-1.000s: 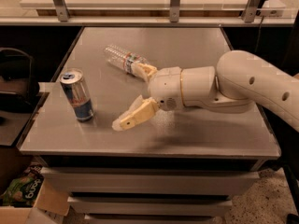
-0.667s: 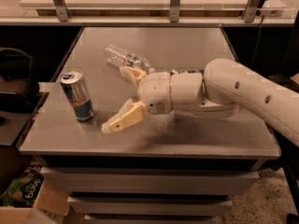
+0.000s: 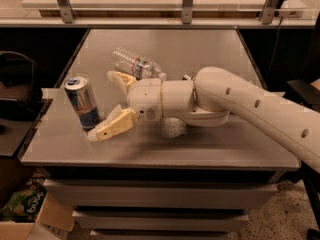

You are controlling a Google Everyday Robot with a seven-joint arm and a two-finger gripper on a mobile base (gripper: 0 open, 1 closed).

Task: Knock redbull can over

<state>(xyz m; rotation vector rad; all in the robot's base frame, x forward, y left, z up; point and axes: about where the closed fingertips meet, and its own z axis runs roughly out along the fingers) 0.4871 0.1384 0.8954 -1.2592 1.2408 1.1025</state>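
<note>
The redbull can (image 3: 83, 102) stands upright near the left edge of the grey table (image 3: 165, 149), blue and silver with a silver top. My gripper (image 3: 102, 106) reaches in from the right on a white arm and is open. Its near finger (image 3: 113, 126) lies low with its tip close to the can's base. Its far finger (image 3: 120, 79) is behind and to the right of the can. The can stands just left of the gap between the fingers. I cannot tell whether the near fingertip touches it.
A clear plastic water bottle (image 3: 137, 64) lies on its side behind the gripper. The table's left edge is close beside the can. A dark chair (image 3: 15, 91) stands to the left and a cardboard box (image 3: 30, 216) sits on the floor below.
My gripper has moved left across the table toward the can, fingers still spread. The can has stayed upright in place.
</note>
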